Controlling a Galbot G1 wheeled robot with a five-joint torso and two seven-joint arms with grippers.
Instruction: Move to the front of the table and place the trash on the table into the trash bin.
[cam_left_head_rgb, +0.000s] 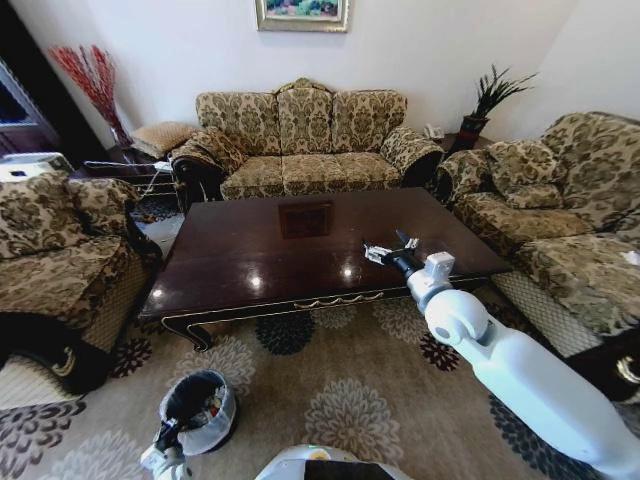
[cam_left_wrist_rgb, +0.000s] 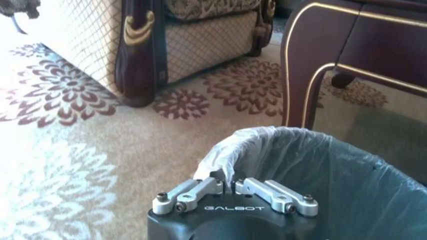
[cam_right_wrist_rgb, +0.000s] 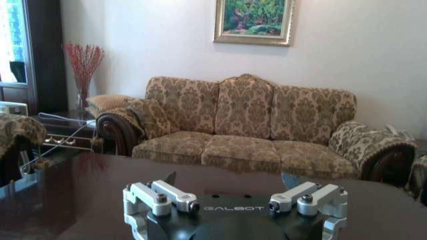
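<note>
My left gripper (cam_left_wrist_rgb: 233, 186): down low on the near left, pinched closed on the white liner at the rim of the trash bin (cam_left_wrist_rgb: 320, 150)
Trash bin: on the carpet (cam_left_head_rgb: 330, 380) near me, left of my body, just in front of the table's near left corner; I can see some bits of stuff inside it
My right gripper (cam_left_head_rgb: 385, 251): out over the right part of the table (cam_left_head_rgb: 250, 260), fingers spread wide; something small and white shows by its tips, and I cannot tell if it is trash or part of me
Table top: dark and shiny, and I see no other trash lying on it
How far along: I think nearly done, maybe one last little bit to drop in the bin
Far away: a sofa (cam_left_head_rgb: 300, 140) behind the table and a painting (cam_right_wrist_rgb: 255, 21) on the wall
Writing: GALBOT in white letters on both my grippers
</note>
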